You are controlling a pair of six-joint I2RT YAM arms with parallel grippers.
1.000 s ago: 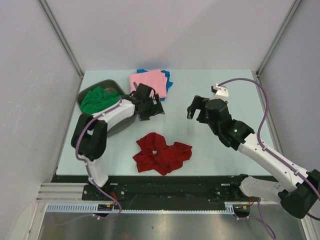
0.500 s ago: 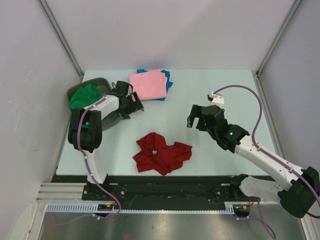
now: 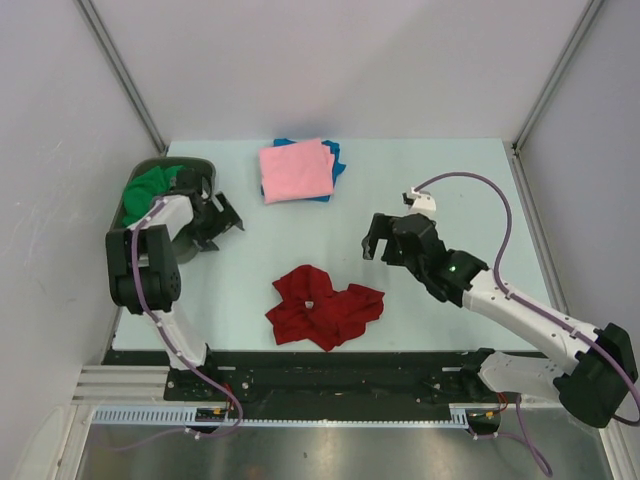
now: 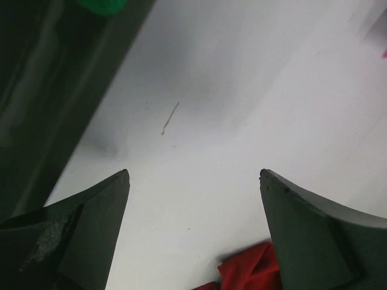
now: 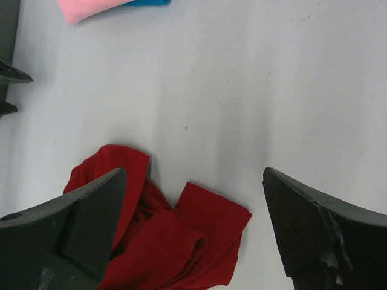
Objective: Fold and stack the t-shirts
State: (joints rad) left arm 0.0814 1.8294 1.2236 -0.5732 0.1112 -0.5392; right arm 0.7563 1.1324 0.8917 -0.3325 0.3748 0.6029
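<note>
T-shirts lie at three spots on the bench [image 3: 450, 180], and both grippers hang with jaws apart, holding nothing.

The dark red t-shirt [image 3: 325, 308] is crumpled near the front edge, between the two arms. A small white tag [image 3: 311, 305] shows at its middle, too small to read. The pink t-shirt [image 3: 295, 171] lies folded at the back on the blue t-shirt [image 3: 336, 160], which shows only as a strip along the right and far edges. The green t-shirt [image 3: 148, 190] is bunched in the dark tray [image 3: 195, 164] at the left, partly hidden by the left arm. The left gripper [image 4: 194, 172] hovers just beside the tray; its camera cuts the green cloth to a scrap, and the tray is blurred. The right gripper [image 5: 194, 169] hangs above the red shirt's far edge.
</note>
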